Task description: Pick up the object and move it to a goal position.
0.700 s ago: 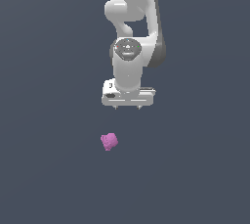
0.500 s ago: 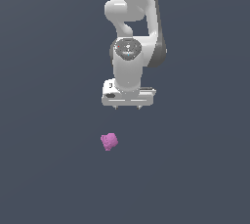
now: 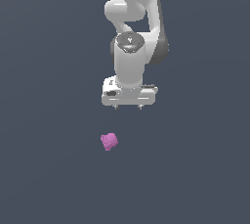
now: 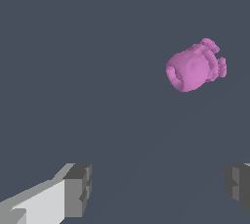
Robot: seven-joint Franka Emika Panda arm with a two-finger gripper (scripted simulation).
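tool [image 3: 128, 106] spread wide, empty, pink object [image 3: 109, 141] lying apart, not between its fingers

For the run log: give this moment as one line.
phase: approach | tool: open, empty | small magenta-pink lumpy chunk: on floor, ungrasped

A smooth, glossy white plastic-like shell is shown on the arm [image 3: 131, 61], matt grey pads [image 4: 78, 191] on the gripper [image 3: 128, 106], a matt, lumpy surface on the magenta-pink object [image 4: 194, 66], and a uniformly matt dark floor [image 3: 49, 120].
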